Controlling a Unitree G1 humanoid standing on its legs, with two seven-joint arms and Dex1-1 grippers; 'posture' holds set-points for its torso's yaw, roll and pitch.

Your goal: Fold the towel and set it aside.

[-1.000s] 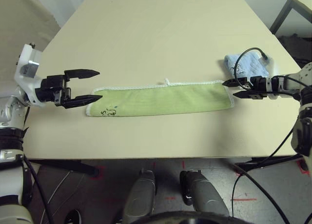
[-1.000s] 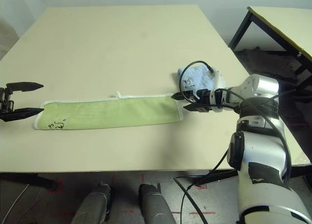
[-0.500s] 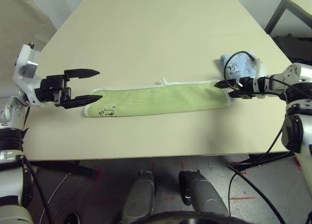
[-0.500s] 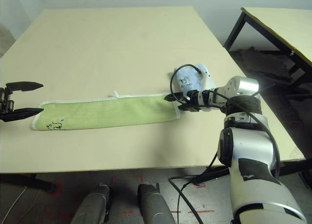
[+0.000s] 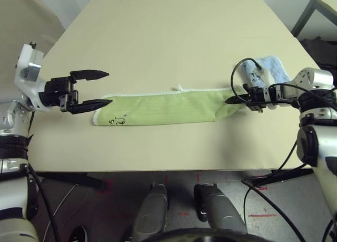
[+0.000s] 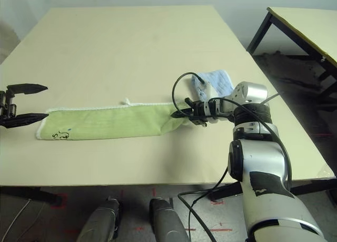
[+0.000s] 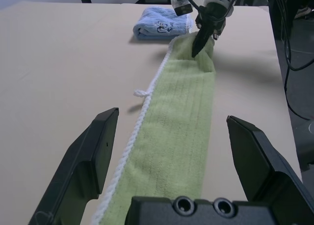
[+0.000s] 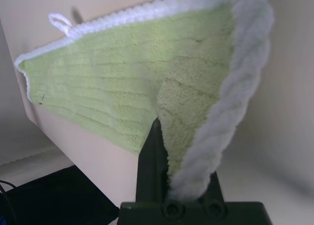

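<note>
The towel is a long light green strip with white edging, a dark logo near its left end and a small white loop on its far edge. It lies flat across the table's front. My right gripper is shut on the towel's right end, which is lifted and bunched over the black fingers. My left gripper stands open at the towel's left end, one finger beyond it, the other by its corner; the strip runs between the fingers in the left wrist view.
A smaller folded light-blue towel lies on the beige table behind my right gripper, with a black cable looping over it. A second table stands off to the right. The table's far half is bare.
My right gripper has moved left onto the towel's right end and shut on it, dragging that end inward and bunching it. The left gripper has stayed open in place.
</note>
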